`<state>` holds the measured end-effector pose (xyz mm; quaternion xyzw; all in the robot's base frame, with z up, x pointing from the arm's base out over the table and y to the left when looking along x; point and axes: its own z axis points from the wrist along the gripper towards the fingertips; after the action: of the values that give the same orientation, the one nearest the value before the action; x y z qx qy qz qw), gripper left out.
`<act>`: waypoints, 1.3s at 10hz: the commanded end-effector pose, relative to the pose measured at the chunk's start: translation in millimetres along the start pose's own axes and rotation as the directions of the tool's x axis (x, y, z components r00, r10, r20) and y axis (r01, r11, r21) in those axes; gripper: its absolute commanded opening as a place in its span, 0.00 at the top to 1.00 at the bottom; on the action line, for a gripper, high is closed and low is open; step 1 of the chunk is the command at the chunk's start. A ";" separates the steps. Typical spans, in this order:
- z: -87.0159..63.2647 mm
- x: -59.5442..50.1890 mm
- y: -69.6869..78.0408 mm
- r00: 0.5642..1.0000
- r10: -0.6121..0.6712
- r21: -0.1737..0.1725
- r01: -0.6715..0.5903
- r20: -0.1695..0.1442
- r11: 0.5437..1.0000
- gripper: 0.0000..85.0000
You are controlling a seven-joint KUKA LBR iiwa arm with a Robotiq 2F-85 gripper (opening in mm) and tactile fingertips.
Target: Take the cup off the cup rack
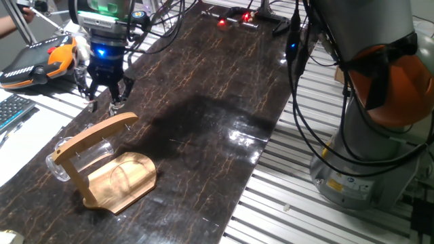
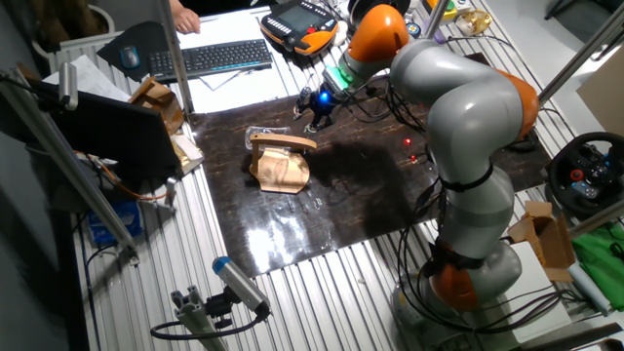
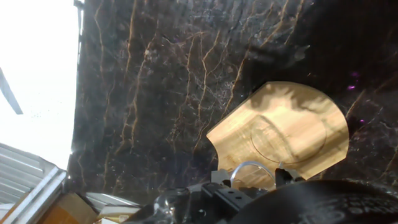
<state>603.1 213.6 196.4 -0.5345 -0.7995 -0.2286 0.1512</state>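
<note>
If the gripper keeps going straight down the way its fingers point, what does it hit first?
Probably the dark tabletop just beyond the upper end of the cup rack. The gripper hangs apart from the slanted arm, though depth is unclear; the cup lies off-line.

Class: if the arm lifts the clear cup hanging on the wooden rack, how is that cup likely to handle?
The cup looks like clear glass, so probably rigid, smooth and slippery for the fingers. It likely breaks if dropped. The light-looking cup rack may tip if the cup snags.
</note>
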 end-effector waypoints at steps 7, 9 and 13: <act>22.1 16.2 -5.9 0.999 0.036 -0.032 -0.037 -0.031 0.999 0.49; 20.9 16.6 -5.6 0.999 0.044 -0.023 -0.044 -0.021 0.999 0.49; 19.2 15.9 -4.9 1.000 0.017 0.003 -0.017 0.001 1.000 0.48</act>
<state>592.4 234.5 186.9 -0.5401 -0.7966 -0.2236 0.1540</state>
